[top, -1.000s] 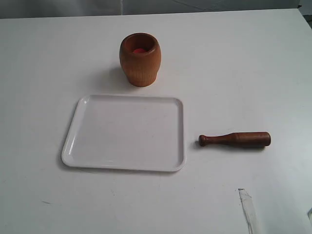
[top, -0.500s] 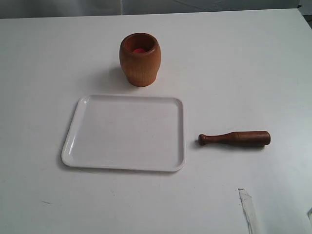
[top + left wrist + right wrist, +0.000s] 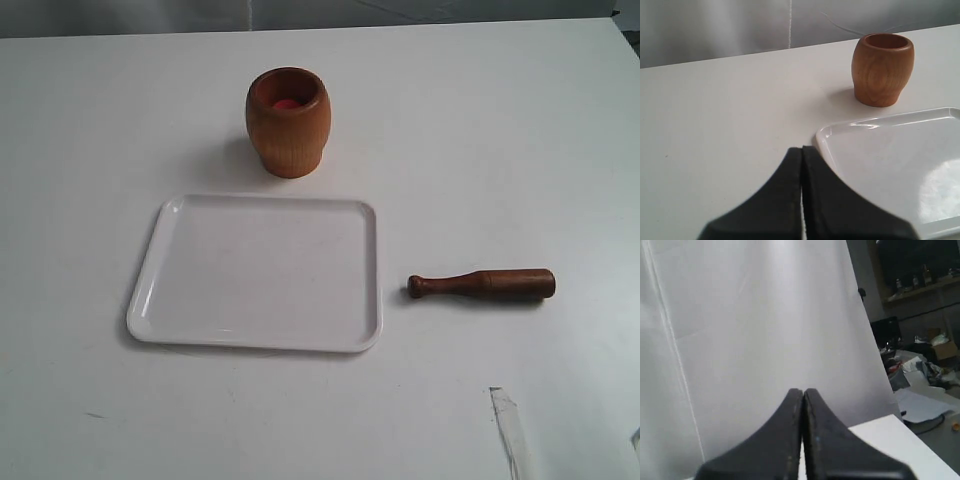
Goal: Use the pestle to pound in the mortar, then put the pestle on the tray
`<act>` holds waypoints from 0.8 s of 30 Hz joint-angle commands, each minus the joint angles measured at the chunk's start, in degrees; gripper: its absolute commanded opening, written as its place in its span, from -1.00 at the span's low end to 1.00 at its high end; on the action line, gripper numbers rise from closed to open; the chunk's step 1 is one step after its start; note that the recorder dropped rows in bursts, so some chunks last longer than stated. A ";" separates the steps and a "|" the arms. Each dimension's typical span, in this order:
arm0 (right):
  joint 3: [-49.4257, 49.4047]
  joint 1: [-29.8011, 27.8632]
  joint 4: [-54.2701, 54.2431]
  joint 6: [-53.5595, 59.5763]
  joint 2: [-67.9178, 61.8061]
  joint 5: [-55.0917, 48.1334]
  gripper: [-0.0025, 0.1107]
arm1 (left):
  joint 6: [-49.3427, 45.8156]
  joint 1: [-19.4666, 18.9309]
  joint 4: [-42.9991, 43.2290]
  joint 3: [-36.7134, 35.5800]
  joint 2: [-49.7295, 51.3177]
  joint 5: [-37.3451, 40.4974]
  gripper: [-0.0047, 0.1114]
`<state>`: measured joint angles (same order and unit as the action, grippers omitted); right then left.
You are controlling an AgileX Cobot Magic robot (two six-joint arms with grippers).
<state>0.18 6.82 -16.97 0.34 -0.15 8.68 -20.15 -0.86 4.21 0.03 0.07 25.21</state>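
Left gripper (image 3: pixel 801 150): fingers pressed together, tray (image 3: pixel 880 160) corner just beside them, mortar (image 3: pixel 883 69) beyond. Right gripper (image 3: pixel 803 391): same (pestle (image 3: pixel 482 285) lies flat, well apart, outside its view). Best to spread the fingers first, then straddle the handle crosswise.

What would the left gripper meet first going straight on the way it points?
Likely the bare table beside a corner of the tray; the mortar stands off the line of the left gripper. Depth unclear.

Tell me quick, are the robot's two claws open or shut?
Left gripper: shut, holding nothing.
Right gripper: shut, holding nothing.
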 commanded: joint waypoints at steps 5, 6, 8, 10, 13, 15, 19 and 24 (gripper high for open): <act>6.37 0.04 2.52 -3.34 0.15 0.75 -0.96 | 0.47 0.44 -0.42 -0.03 -0.07 -0.17 -0.92; 8.08 0.04 2.52 -3.34 0.15 0.31 -0.96 | 0.47 0.44 -0.42 -0.03 -0.07 -0.17 -0.92; 11.69 0.04 4.62 -3.34 -0.16 -0.38 -0.96 | 0.47 0.44 -0.42 -0.03 -0.07 -0.17 -0.92; 14.89 0.04 6.76 -3.34 -2.02 -1.77 -0.96 | 0.47 0.44 -0.42 -0.03 -0.07 -0.17 -0.92; 22.16 0.04 12.95 -3.34 -6.83 -7.62 -0.96 | 0.47 0.44 -0.42 -0.03 -0.07 -0.17 -0.92; 26.85 0.04 17.35 -2.67 -11.34 -12.08 -0.96 | 0.47 0.44 -0.42 -0.03 -0.07 -0.17 -0.92; 35.72 0.04 20.81 4.91 -21.08 -23.48 -0.96 | 0.47 0.44 -0.42 -0.03 -0.07 -0.17 -0.92; 44.32 0.04 14.82 19.30 -32.21 -35.33 -0.96 | 0.47 0.44 -0.42 -0.03 -0.07 -0.17 -0.92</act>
<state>40.35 6.82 1.37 10.92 -26.70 -19.24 -20.15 -0.86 4.21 0.03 0.07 25.21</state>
